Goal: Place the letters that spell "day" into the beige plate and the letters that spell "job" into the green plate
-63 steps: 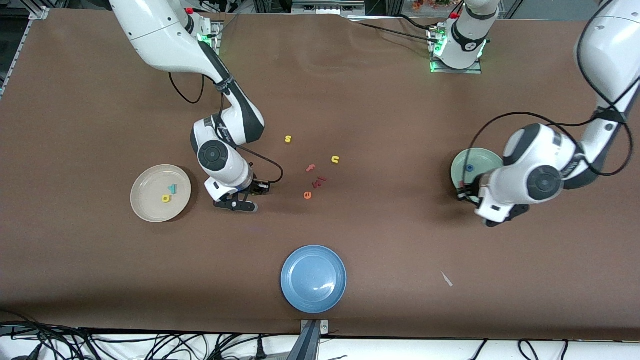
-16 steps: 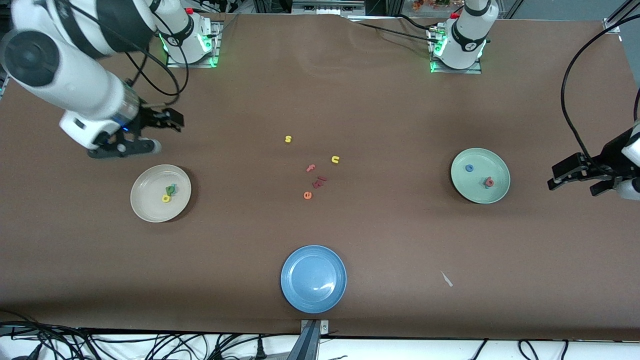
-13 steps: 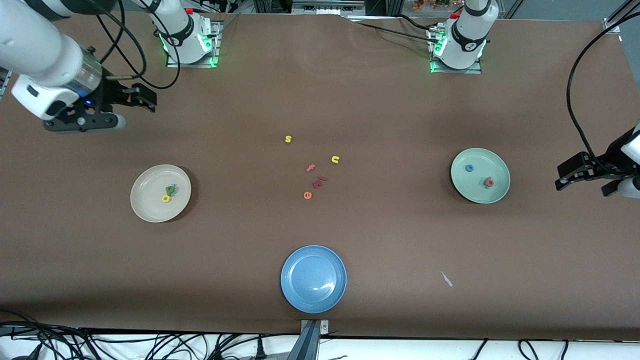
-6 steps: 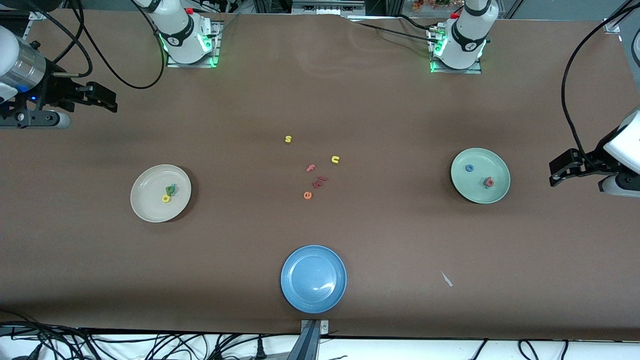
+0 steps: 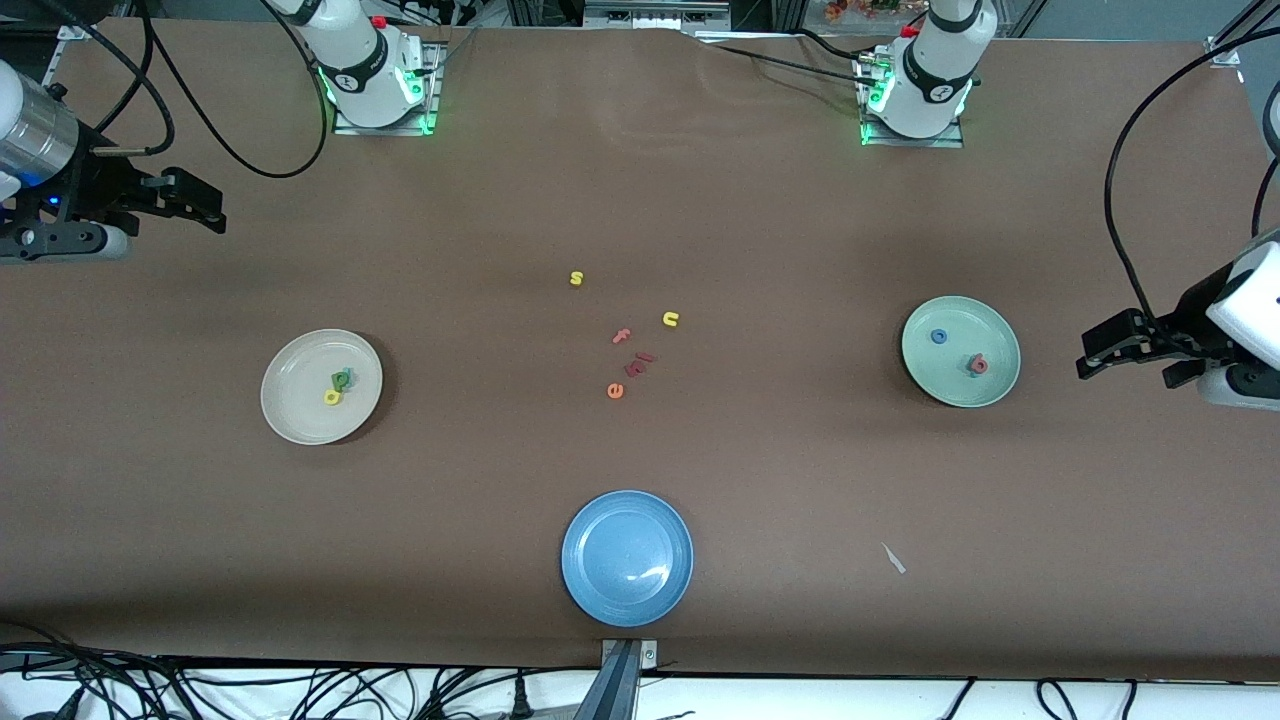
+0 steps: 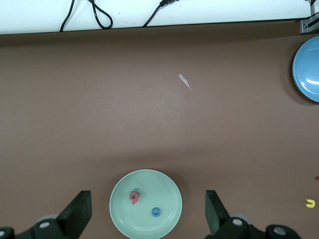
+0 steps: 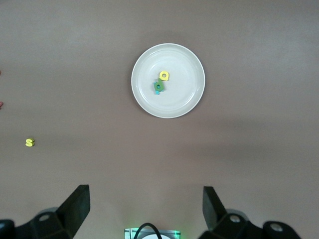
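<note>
- Letters for "day" lie clustered in the beige plate (image 5: 321, 386): the yellow rounded letter (image 5: 331, 397) sits touching the green p-like letter (image 5: 340, 379), and the teal "y" (image 5: 347, 375) peeks out from under the green one.
- The right pincer (image 5: 200, 195) hangs spread and empty over the bare brown surface (image 5: 700, 180) at the right arm's end; the beige plate lies nearer the front camera than the spot under this pincer, well apart from it.
- In the right wrist view the same plate (image 7: 168, 80) shows between the two spread fingers (image 7: 75, 206), with the yellow "s" (image 7: 30, 142) off to one side.
- Letters for "job" lie in the green plate (image 5: 961, 351): the blue ring "o" (image 5: 939, 337) sits alone, while the red-pink "b" (image 5: 979, 365) rests on the teal "j" (image 5: 971, 371).
- The left pincer (image 5: 1095, 352) hangs spread and empty near the green plate, toward the left arm's end of the surface.
- Well apart from both pincers, mid-surface, lie the yellow "u" (image 5: 670, 319), the reddish "f" (image 5: 622, 336), the orange "e" (image 5: 615, 390) and some dark red pieces (image 5: 638, 364).
- The blue plate (image 5: 627, 558) sits nearest the front camera, with a pale scrap (image 5: 893, 558) toward the left arm's end from it.
</note>
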